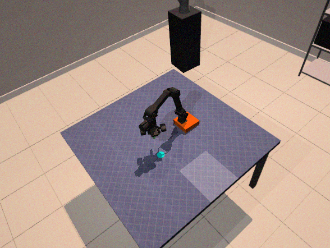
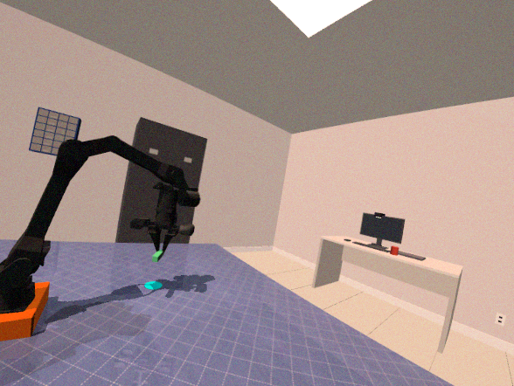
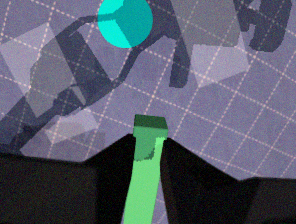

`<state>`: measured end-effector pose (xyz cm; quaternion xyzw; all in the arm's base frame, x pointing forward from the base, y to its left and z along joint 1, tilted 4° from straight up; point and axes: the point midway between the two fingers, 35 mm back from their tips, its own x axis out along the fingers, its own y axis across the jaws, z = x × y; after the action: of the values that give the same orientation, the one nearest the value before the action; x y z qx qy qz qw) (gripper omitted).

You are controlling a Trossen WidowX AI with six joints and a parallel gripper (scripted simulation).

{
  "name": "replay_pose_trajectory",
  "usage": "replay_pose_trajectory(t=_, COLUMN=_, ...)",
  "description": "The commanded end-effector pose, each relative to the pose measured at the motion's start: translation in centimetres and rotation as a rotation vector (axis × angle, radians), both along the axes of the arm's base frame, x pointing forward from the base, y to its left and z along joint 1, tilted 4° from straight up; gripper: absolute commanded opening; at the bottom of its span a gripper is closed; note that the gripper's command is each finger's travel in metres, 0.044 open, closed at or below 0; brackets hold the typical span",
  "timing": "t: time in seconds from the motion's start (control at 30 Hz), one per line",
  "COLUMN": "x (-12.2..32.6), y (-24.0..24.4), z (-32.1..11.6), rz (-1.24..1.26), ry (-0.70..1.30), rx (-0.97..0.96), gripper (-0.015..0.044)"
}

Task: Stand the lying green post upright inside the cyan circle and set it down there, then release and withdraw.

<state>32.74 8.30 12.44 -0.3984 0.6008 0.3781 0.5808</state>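
The green post (image 2: 157, 256) (image 3: 143, 185) is held between the fingertips, lying roughly level and raised well above the table; only a sliver of the post (image 1: 154, 137) shows in the top view. My gripper (image 2: 160, 251) (image 3: 147, 144) is shut on the post and points down. The cyan circle (image 1: 160, 154) (image 2: 153, 285) (image 3: 135, 25) lies flat on the table, with nothing standing on it and part of the arm's shadow across it. In the wrist view it is at the top, beyond the post's far end.
The arm's orange base block (image 1: 186, 123) (image 2: 17, 325) stands on the blue table (image 1: 112, 123) (image 2: 245, 341). A pale rectangular patch (image 1: 209, 175) lies near one table edge. A black pedestal (image 1: 184, 42) stands behind the table, and a desk (image 2: 393, 258) with a monitor is farther off.
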Motion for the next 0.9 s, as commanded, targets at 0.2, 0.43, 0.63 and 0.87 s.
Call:
replay_pose_trajectory(t=0.2, x=0.4, y=3.4, z=-0.2, rz=0.043, ry=0.014, rx=0.011, gripper=0.0023)
replay_pose_trajectory(t=0.43, x=0.5, y=5.6, z=-0.3, rz=0.073, ry=0.019, rx=0.015, gripper=0.0023)
replay_pose_trajectory(t=0.63, x=0.5, y=7.3, z=-0.3, rz=0.095, ry=0.023, rx=0.018, gripper=0.0023)
replay_pose_trajectory(t=0.87, x=0.7, y=7.6, z=-0.6, rz=0.089, ry=0.018, rx=0.036, gripper=0.0023)
